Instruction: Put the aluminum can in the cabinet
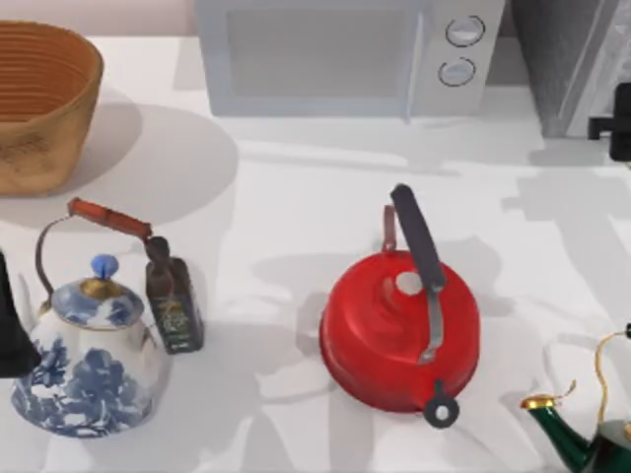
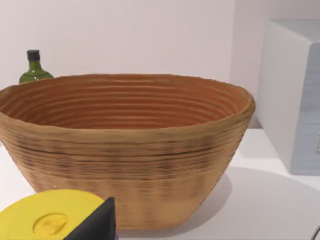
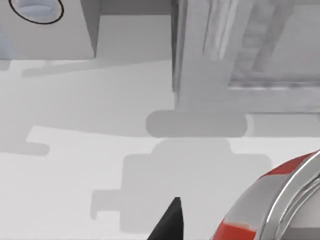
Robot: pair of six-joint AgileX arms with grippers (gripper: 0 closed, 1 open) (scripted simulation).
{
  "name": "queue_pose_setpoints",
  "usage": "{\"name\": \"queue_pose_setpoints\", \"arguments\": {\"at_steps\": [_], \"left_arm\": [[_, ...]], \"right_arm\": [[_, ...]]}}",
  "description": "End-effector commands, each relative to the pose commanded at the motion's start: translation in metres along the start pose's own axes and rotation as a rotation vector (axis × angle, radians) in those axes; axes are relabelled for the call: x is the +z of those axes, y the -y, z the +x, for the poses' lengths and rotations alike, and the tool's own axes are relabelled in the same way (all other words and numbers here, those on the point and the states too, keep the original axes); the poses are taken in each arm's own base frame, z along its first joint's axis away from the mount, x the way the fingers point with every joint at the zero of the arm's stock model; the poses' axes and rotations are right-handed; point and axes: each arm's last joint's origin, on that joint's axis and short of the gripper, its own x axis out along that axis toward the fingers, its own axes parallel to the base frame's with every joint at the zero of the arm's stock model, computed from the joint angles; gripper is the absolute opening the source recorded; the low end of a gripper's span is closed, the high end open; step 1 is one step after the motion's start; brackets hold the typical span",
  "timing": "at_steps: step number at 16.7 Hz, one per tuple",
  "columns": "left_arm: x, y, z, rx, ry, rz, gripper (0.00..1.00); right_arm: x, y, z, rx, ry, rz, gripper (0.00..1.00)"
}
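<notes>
Big grey speckled cabinet (image 1: 572,59) stands at the tabletop's (image 1: 296,197) back right. Right gripper (image 3: 172,222) beside it grips the small silver-topped, red-and-white aluminum can (image 3: 270,205). Left gripper (image 2: 97,225): closure, cannot tell.

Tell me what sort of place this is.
Probably a rendered kitchen counter: a white microwave with two round knobs at the back, a glossy red kettle, and a blue-and-white floral porcelain teapot on a white table.

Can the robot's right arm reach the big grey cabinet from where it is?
Probably yes. The right hand hangs just in front of the cabinet, and the right wrist view has bare table between them.
</notes>
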Motion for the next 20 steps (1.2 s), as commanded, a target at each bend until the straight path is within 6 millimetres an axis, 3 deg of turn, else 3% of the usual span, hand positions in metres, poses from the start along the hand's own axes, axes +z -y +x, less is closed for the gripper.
{"name": "queue_pose_setpoints", "arguments": {"at_steps": [4,8,16,20], "left_arm": [[0.0,0.0,0.0,0.0,0.0,0.0,1.0],[0.0,0.0,0.0,0.0,0.0,0.0,1.0],[0.0,0.0,0.0,0.0,0.0,0.0,1.0],[0.0,0.0,0.0,0.0,0.0,0.0,1.0]], "right_arm": [[-0.01,0.006,-0.015,0.001,0.028,-0.001,0.0],[-0.029,0.017,-0.054,0.005,0.138,0.006,0.0],[-0.114,0.038,-0.121,0.01,0.484,0.013,0.0],[-0.159,0.043,-0.118,0.008,0.633,0.004,0.0]]}}
